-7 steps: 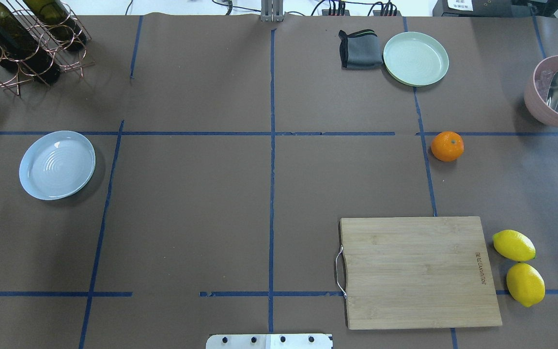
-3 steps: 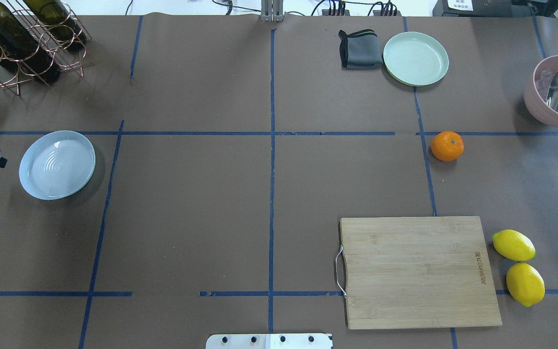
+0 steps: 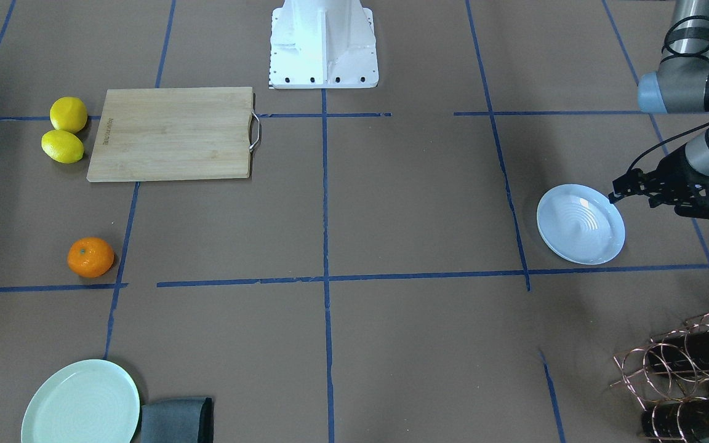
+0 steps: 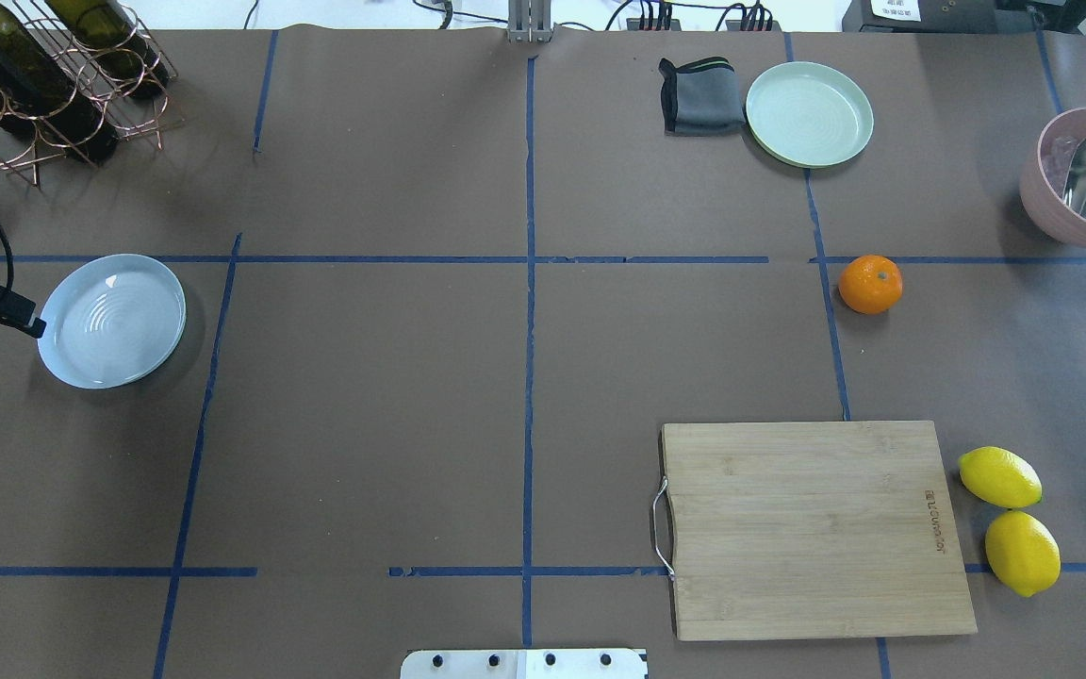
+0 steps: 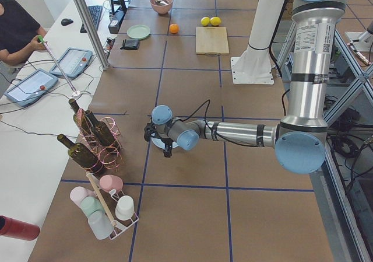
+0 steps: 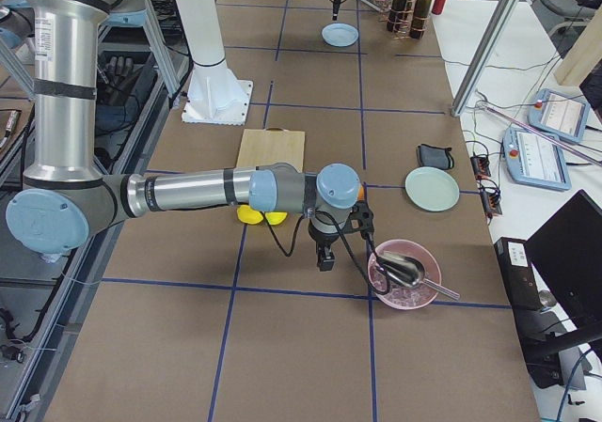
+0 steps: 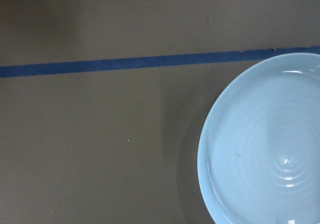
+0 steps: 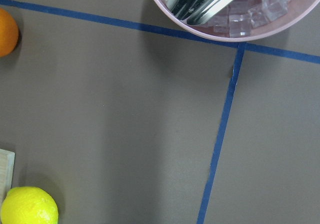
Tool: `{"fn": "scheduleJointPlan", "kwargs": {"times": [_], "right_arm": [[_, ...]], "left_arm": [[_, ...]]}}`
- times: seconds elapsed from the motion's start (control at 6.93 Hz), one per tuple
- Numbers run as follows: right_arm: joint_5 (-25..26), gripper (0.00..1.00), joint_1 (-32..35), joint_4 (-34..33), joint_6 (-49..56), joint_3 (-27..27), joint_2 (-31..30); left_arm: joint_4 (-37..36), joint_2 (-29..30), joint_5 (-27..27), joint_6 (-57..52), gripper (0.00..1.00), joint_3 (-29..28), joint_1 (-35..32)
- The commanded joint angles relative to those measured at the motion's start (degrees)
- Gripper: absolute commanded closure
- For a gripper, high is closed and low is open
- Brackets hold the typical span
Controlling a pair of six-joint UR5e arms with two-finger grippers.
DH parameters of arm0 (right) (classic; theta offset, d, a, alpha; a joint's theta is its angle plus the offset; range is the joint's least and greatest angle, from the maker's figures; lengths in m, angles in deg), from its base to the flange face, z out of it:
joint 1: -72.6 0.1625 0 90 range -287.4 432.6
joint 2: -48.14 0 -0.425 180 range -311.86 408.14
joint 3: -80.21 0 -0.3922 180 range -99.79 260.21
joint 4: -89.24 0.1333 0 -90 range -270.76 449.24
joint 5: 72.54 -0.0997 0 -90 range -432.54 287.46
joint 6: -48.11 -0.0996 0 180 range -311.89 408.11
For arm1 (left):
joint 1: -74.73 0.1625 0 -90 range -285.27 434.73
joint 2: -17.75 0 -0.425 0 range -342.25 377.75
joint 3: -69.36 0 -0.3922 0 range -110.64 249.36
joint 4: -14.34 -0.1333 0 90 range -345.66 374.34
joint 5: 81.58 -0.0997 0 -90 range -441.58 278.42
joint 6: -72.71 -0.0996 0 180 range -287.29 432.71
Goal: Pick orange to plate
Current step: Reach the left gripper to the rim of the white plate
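The orange (image 4: 870,284) sits on the table on my right side, just beyond the cutting board (image 4: 812,528). It is well apart from the plate (image 4: 111,321), which lies far out on my left with nothing on it. I judge nothing is picked yet. The right gripper (image 6: 324,257) hangs near the orange, between it and the pink bowl (image 4: 1052,222), likely because that arm is closest. The left gripper (image 3: 696,203) hovers just beside the plate's rim. The 2 claws are fully parted.
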Motion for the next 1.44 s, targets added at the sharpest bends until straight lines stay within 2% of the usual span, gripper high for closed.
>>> {"fn": "scheduleJointPlan", "kwargs": {"times": [0.0,0.14,0.29,0.43,0.58,1.3], "right_arm": [[-0.2,0.00,0.0,0.0,0.0,-0.2,-0.1],[-0.2,0.00,0.0,0.0,0.0,0.0,-0.1],[-0.4,0.00,0.0,0.0,0.0,-0.3,-0.1],[-0.6,0.00,0.0,0.0,0.0,-0.4,-0.1],[-0.6,0.00,0.0,0.0,0.1,-0.5,-0.1],[-0.6,0.00,0.0,0.0,0.0,-0.6,-0.1]], "left_arm": [[0.0,1.4,-1.1,0.1,0.06,-1.9,1.3],[0.0,1.5,-2.0,0.1,0.11,-2.1,1.4],[0.0,1.4,-2.1,0.1,0.30,-2.2,1.4],[0.0,1.5,-2.1,0.0,0.60,-2.8,1.4],[0.0,1.8,-2.1,0.0,0.68,-3.1,1.5],[0.0,2.7,-2.1,0.0,0.65,-4.0,2.0]]}}
